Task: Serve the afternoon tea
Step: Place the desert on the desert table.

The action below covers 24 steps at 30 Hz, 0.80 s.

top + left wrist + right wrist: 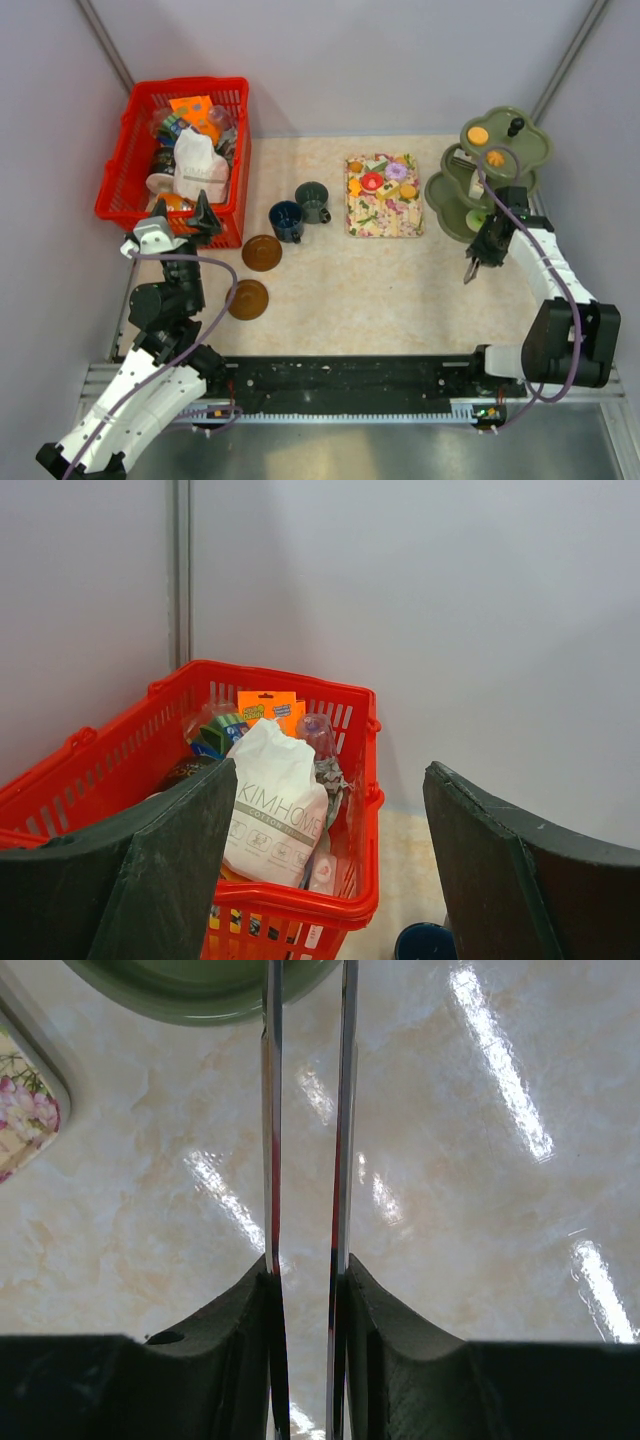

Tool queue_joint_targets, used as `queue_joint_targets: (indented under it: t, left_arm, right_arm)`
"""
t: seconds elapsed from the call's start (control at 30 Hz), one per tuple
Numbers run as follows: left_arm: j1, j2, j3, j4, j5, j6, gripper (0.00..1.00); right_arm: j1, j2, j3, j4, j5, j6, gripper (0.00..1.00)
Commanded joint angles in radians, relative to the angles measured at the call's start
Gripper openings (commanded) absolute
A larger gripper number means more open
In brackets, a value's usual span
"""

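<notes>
Pinching metal tongs [272, 1110] in right pincer [307, 1270]; left pincer [330, 770] spread wide.

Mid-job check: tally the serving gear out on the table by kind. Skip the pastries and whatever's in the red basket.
Mugs: 2 (navy mug, dark-green mug)
Saucers: 2 (far saucer, near saucer)
Tiered stands: 1 (olive-green stand)
Trays: 1 (floral tray)
Tongs: 1 (metal tongs)
Total: 7
</notes>
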Motion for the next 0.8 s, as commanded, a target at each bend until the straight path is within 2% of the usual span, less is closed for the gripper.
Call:
queue_joint_targets:
  t: [0.0, 0.53, 0.77]
  left_arm:
    - [-0.003, -0.008, 0.0, 0.037, -0.006, 0.006, 0.8]
    - [-0.002, -0.007, 0.0, 0.038, -0.005, 0.006, 0.8]
    - [-0.002, -0.007, -0.003, 0.038, -0.005, 0.004, 0.8]
  right_arm:
    - [-0.015, 0.016, -0.016, 0.113, -0.03, 0.015, 0.25]
    - [-0.018, 0.068, -0.057, 0.129, -0.045, 0.015, 0.28]
    - [-0.024, 0.048, -0.056, 0.112, -0.047, 0.014, 0.37]
